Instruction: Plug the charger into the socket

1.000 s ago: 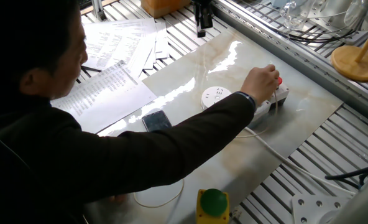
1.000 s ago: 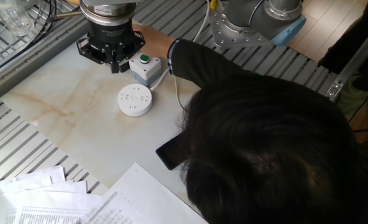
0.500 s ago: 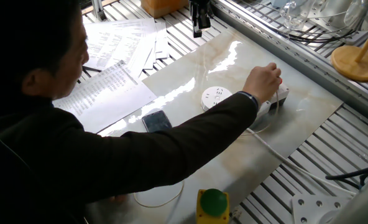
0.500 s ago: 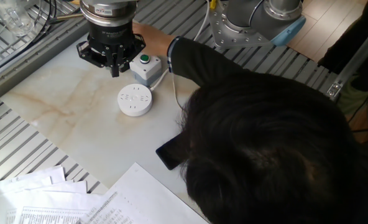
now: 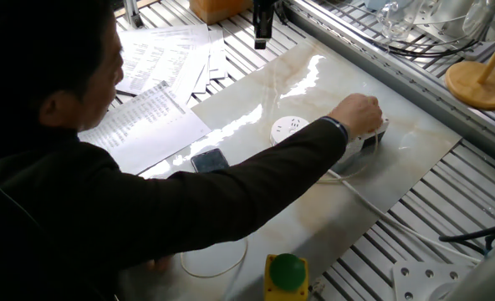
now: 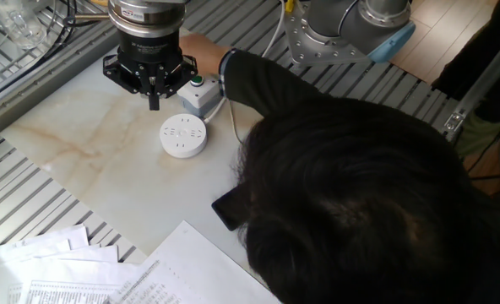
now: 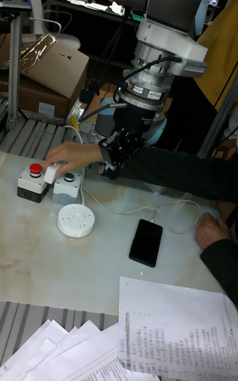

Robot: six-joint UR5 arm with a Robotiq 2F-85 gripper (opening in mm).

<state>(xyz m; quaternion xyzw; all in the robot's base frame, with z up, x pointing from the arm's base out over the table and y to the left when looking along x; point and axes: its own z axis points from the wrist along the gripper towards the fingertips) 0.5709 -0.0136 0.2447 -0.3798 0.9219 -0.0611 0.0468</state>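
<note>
A person leans over the table [image 7: 39,268], one arm stretched across to the two grey button boxes. Their hand [image 7: 71,155] is held above the box with the green button [image 7: 67,186] and pinches the charger [image 7: 52,172], a small white block held just above the gap between that box and the one with the red button [image 7: 34,181]. A thin white cable [image 7: 142,210] runs from there across the marble top to the black phone [image 7: 146,242], which lies flat near the middle. The person's other hand [image 7: 211,230] rests on the table edge beside the phone.

The socket [image 6: 183,135], a round white puck with its slots facing up, sits in front of the boxes, near the green one but not touching it, with nothing plugged in.

The gripper [image 6: 154,87] hangs above the table behind the socket, pointing down, close to the person's wrist. Its dark fingers look drawn together with nothing between them, though the tips are small and I can't be sure.

Printed sheets [image 5: 151,117] lie spread at the table's near edge. A yellow box with a green cap [image 5: 286,277] stands at the corner in one fixed view.
</note>
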